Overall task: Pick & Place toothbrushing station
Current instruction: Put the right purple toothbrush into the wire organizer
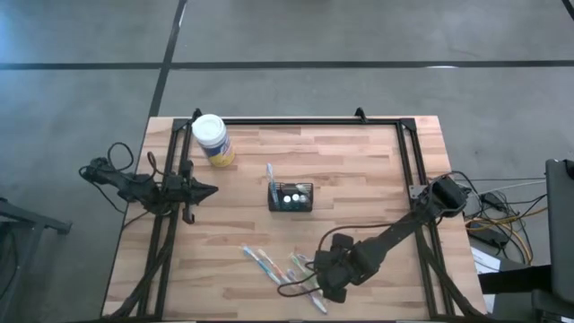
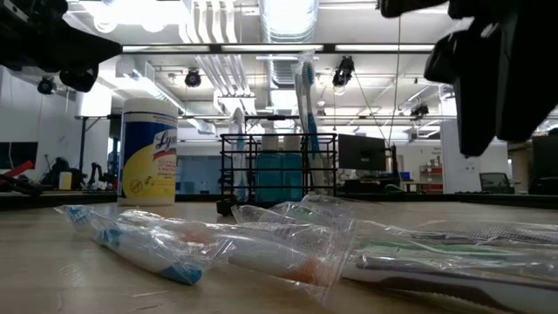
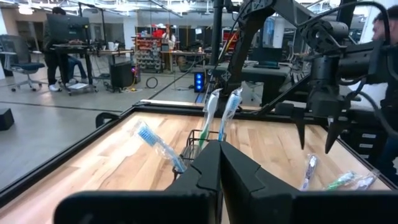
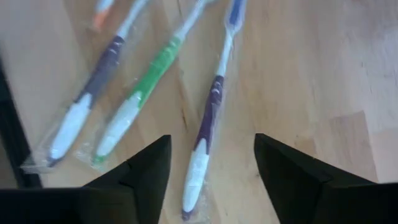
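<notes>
The black mesh holder (image 1: pixel 292 196) stands on the table's middle with a few toothbrushes upright in it; it also shows in the left wrist view (image 3: pixel 200 140) and the low view (image 2: pixel 277 167). Several wrapped toothbrushes (image 1: pixel 280 265) lie flat near the front edge. My right gripper (image 4: pixel 211 137) is open above them, its fingers on either side of a purple-handled wrapped toothbrush (image 4: pixel 208 118) without touching it. My left gripper (image 3: pixel 219 157) is shut and empty at the table's left, pointing toward the holder.
A yellow canister with a white lid (image 1: pixel 213 140) stands at the far left. A black frame rail (image 1: pixel 305 120) runs along the table's far and side edges. A green (image 4: pixel 144 89) and another purple toothbrush (image 4: pixel 93 87) lie beside the one under my right gripper.
</notes>
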Available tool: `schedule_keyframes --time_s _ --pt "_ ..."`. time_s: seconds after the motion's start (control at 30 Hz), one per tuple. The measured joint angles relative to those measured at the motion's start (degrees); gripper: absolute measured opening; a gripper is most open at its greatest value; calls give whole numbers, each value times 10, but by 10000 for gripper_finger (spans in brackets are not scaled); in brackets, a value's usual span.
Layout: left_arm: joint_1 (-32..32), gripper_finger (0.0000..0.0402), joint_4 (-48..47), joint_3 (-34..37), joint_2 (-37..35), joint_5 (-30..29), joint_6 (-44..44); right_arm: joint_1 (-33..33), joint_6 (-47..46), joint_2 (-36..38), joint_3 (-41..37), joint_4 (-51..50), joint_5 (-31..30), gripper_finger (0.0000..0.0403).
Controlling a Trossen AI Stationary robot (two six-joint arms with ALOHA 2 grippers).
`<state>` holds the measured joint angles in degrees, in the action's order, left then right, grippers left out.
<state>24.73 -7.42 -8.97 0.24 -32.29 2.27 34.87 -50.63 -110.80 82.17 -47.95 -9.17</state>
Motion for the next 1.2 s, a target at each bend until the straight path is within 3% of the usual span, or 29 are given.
schedule_keyframes --time_s 0.23,0.63,0.87,1.03,1.2 --pt "0 12 1 0 0 -1 11 1 -13 -1 -43 39 0 257" --pt "0 11 0 0 0 -1 14 1 -18 -2 -113 144 32 236" --pt "0 10 1 0 0 -1 14 1 -32 0 -139 152 27 233" --pt "0 11 1 0 0 -1 14 1 -44 4 -167 176 25 212" --pt "0 12 1 1 0 -1 13 0 -43 3 -175 176 25 155"
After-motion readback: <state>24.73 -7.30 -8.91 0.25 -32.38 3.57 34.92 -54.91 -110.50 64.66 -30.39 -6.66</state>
